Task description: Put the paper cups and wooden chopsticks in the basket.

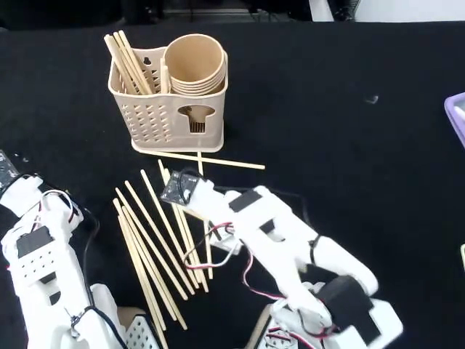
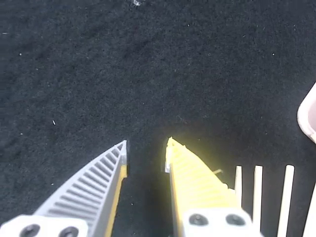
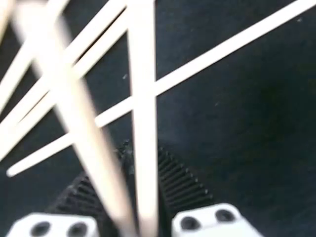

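The paper cups (image 1: 194,62) sit nested in one stack inside the right compartment of the perforated basket (image 1: 167,116), which stands upright at the far side of the table. A few standing chopsticks (image 1: 127,62) lean in its left compartment. In front of the basket, the loose chopsticks (image 1: 152,247) lie fanned across the black cloth (image 1: 349,145), with one stray chopstick (image 1: 218,160) lying crosswise just beside the basket's base. Your right gripper (image 3: 143,148) is down at the right edge of that fan, clenched on a single gripped chopstick (image 3: 143,89), its jaws pressed against either side. A blurred second chopstick (image 3: 74,113) crosses close by, and you cannot tell whether it is caught too. Your left gripper (image 2: 145,143) hangs over bare cloth with its jaws apart, grasping nothing. The cups look finished and the sticks are the work left. The main risk from here is the crossing stick. If it rides up on the gripped one, it may drop or scatter the fan when you lift. A thin round stick can also swivel in the jaws, so its tip may catch the basket rim or the cups and tip the basket.
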Controlling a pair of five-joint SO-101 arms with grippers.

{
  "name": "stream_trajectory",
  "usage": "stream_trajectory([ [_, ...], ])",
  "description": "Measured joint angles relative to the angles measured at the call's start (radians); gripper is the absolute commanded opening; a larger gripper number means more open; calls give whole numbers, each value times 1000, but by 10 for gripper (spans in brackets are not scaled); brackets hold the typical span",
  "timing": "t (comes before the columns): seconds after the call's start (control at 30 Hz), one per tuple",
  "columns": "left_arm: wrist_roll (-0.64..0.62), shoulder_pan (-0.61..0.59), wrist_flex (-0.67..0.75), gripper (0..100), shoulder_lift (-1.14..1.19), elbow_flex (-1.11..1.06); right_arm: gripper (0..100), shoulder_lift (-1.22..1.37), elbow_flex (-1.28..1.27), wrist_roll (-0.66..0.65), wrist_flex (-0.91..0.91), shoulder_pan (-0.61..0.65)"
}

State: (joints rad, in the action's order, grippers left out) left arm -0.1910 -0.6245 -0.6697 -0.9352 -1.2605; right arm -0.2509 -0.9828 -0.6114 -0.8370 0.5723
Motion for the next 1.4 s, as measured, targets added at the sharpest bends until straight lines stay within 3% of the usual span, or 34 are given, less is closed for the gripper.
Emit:
stream_trajectory([
  [0.3,0,0,0,134,0,0,11,-509,-75,-2,-215,-72],
  [0.5,0,0,0,134,0,0,11,-724,-175,-2,-235,-72],
  [0.6,0,0,0,134,0,0,26,-724,-282,-2,-141,-72],
  [0.8,0,0,0,134,0,0,173,-592,-373,-32,-18,-72],
  [1.27,0,0,0,134,0,0,121,-219,-235,-38,38,-75],
  [1.4,0,0,0,134,0,0,9,-176,-206,-40,38,-77],
])
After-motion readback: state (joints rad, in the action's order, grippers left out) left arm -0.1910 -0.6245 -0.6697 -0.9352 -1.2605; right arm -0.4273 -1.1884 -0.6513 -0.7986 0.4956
